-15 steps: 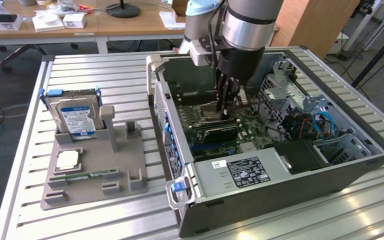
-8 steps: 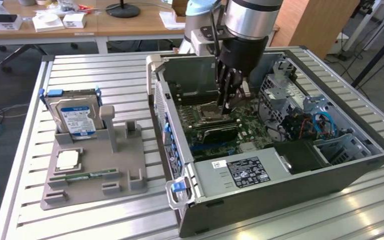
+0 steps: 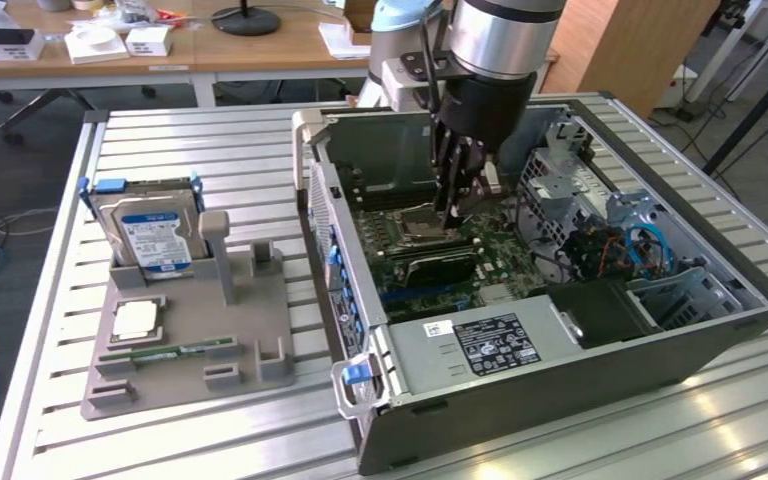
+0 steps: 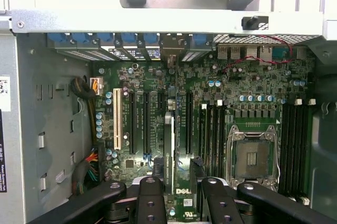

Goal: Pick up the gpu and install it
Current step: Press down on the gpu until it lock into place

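Observation:
The gpu (image 4: 169,150), a thin dark card seen edge-on in the wrist view, stands upright in a slot of the green motherboard (image 4: 253,87). In the exterior view its dark face (image 3: 435,267) shows near the middle of the board. My gripper (image 3: 456,220) reaches down inside the open computer case (image 3: 558,400), just above the card's inner end. In the wrist view the gripper (image 4: 179,182) straddles the card, and its fingers (image 4: 150,192) stand a little apart with the board showing between them. It holds nothing.
An empty CPU socket (image 4: 251,156) lies beside the card. The power supply (image 3: 478,345) fills the case's near corner. At the exterior view's left, a grey fixture (image 3: 184,340) carries a hard drive (image 3: 151,235), a CPU chip (image 3: 137,320) and a memory stick (image 3: 171,352).

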You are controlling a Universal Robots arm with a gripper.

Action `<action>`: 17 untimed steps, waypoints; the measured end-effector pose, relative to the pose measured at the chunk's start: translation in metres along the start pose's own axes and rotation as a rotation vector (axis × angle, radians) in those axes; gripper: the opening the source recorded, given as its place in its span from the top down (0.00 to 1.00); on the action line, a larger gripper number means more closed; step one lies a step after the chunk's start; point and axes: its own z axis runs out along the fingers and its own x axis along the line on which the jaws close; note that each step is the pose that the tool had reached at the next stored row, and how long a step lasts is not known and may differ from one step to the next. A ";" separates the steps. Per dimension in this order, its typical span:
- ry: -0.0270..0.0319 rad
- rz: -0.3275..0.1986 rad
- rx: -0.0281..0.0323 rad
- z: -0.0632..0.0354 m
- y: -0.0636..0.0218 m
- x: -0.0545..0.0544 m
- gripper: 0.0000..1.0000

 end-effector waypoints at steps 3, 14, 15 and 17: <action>0.0000 0.000 0.0000 0.0000 0.0000 0.000 0.67; 0.0000 0.000 0.0000 0.0000 0.0000 0.000 0.90; 0.0000 0.000 0.0000 0.0000 0.0000 0.000 0.90; -0.0006 0.000 0.0000 0.0006 0.0000 0.000 0.90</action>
